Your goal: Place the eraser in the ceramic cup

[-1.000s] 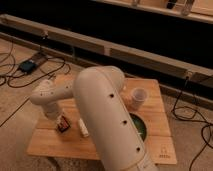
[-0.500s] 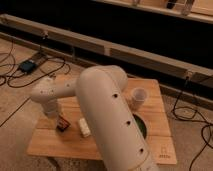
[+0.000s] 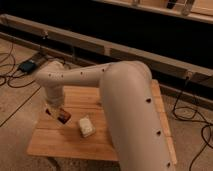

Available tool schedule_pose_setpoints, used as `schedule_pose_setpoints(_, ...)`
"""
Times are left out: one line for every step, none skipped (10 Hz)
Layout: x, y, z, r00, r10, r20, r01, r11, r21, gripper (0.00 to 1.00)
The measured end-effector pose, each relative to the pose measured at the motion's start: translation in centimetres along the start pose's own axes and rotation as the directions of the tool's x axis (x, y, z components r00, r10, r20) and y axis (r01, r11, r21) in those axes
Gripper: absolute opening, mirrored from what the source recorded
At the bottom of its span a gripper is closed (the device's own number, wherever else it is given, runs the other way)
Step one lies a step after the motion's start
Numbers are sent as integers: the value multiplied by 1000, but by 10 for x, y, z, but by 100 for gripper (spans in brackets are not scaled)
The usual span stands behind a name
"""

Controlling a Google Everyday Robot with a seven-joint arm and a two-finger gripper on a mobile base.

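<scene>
The single camera looks steeply down from above, close behind the arm (image 3: 131, 112), onto the wooden table (image 3: 55, 143); the gripper (image 3: 59, 114), closed, is at middle left.

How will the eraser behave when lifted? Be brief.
The eraser, a small flat block in the gripper above the wooden table, is probably stiff and light. Flat faces suggest no rolling; its small size may let it slip from the fingers.

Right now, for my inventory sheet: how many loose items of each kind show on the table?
Eraser: 1, in the shut gripper, low over the table
Cream block: 1
Total: 2; the arm hides part of the table.
</scene>
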Motion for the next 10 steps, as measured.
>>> schedule_pose_setpoints(16,-16,-21,1000,-13,6,13,1000,12,0)
schedule_pose_setpoints(30,-33,-41,1000,-21,21,20,999,29,0)
schedule_pose_setpoints(47,-54,-65,999,-26,45,24,998,51,0)
schedule_pose_setpoints(59,-68,-80,998,-25,64,21,998,66,0)
schedule_pose_setpoints(72,-86,-95,996,-18,90,10,996,87,0)
schedule_pose_setpoints(88,-106,-108,993,4,117,-17,994,107,0)
schedule_pose_setpoints(108,-129,-117,988,48,149,-66,990,123,0)
schedule_pose_setpoints(124,-144,-121,982,83,171,-106,986,131,0)
schedule_pose_setpoints(144,-164,-123,970,131,205,-161,978,137,0)
schedule_pose_setpoints(161,-180,-123,954,176,243,-213,967,137,0)
